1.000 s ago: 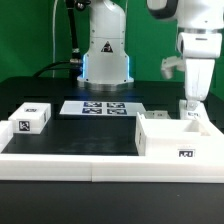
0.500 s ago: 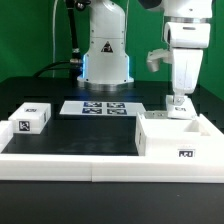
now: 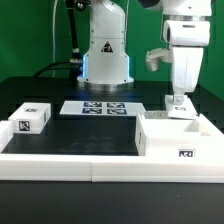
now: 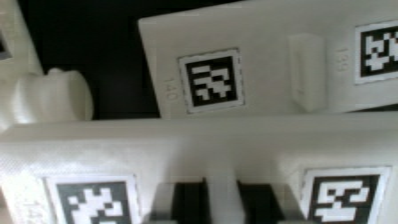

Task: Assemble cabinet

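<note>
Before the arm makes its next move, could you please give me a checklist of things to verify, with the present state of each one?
1. Gripper is positioned by the far wall of the cabinet box: ok.
2. Jaws open or shut: nearly shut.
3. A part is held between the fingers: ok.
4. Small tagged block lies apart, at the exterior view's left, clear of the arm: ok.
5. Marker board is out of the gripper's way: ok.
6. Wrist view is sharp enough for alignment: ok, the tags are readable.
</note>
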Tool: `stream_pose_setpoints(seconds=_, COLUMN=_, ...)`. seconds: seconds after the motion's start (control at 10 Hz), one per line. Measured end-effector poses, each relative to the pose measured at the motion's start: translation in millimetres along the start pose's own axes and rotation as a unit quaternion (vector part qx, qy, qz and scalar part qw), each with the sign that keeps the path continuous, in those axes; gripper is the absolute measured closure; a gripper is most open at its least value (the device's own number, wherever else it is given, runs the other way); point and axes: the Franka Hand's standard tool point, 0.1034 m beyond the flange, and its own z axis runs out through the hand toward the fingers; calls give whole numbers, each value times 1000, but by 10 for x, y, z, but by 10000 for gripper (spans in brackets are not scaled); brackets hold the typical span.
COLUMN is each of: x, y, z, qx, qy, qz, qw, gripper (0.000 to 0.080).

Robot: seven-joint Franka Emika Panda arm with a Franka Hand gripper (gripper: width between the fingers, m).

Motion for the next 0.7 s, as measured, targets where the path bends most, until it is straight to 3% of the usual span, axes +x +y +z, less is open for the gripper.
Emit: stream_pose_setpoints(seconds=0.7, x=11, y=58, z=14, qx=0, qy=1, qz=2, qw=1000, gripper=729)
